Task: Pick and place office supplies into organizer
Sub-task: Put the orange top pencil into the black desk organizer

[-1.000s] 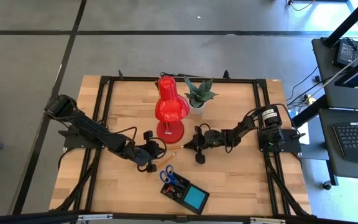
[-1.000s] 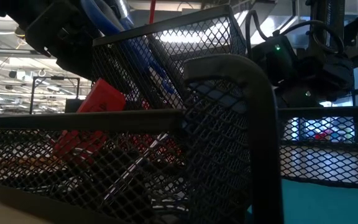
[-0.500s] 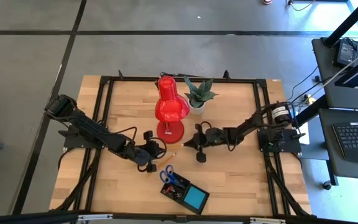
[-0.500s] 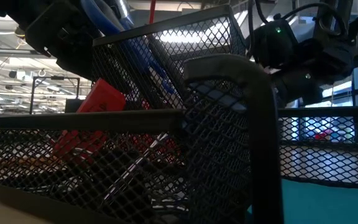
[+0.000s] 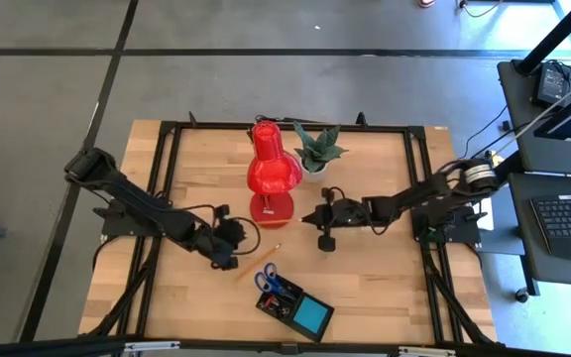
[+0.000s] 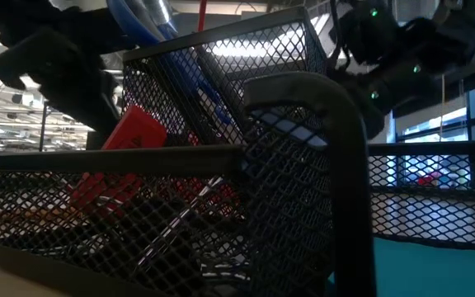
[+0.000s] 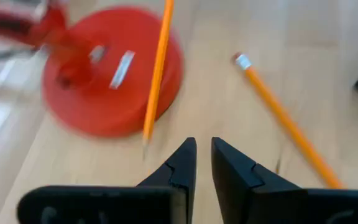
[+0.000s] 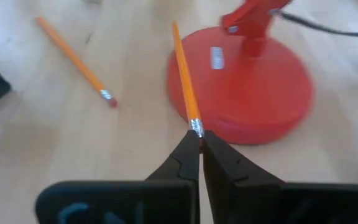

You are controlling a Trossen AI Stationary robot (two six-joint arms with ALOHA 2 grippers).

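The right gripper (image 8: 199,144) pinched the eraser end of an orange pencil (image 8: 184,76) over the red lamp base (image 8: 253,93), the left gripper (image 7: 202,155) stood slightly parted and empty nearby, a second pencil (image 7: 284,121) lay on the table (image 5: 385,278), and the organizer (image 5: 293,305) sat near the front edge.

Two orange pencils: one held pencil (image 8: 184,76) and one loose pencil (image 8: 74,60) on the table. One red lamp (image 5: 272,171), one potted plant (image 5: 317,151), one mesh organizer (image 5: 295,307), one pair of scissors (image 5: 269,281). Two arms.
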